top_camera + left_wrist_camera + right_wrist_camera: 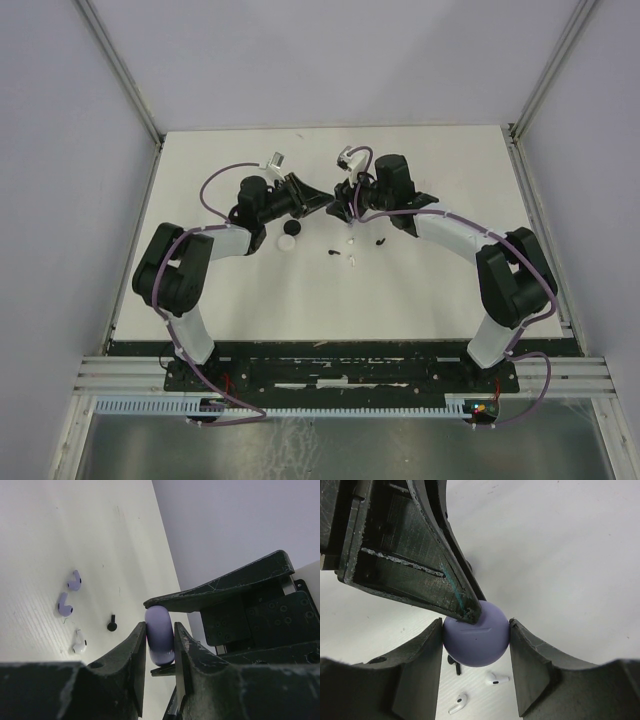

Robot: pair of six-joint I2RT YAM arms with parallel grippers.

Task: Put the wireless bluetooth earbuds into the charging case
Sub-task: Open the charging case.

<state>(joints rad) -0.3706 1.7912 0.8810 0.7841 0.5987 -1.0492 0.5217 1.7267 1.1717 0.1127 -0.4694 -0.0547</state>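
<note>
Your left fingers (pixel 134 650) fingers are closed tight on the round lilac charging case (pixel 476 641) squeezed between them as your right fingers open to let go of it, while the little earbuds (pixel 64 605) wait on the tabletop (pixel 50 530), apart from all fingers.

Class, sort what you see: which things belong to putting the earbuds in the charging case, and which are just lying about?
In the job: lilac charging case, gripped by left hand; lilac earbuds; white earbuds; black earbuds.
Lying about: white round puck, untouched.
</note>
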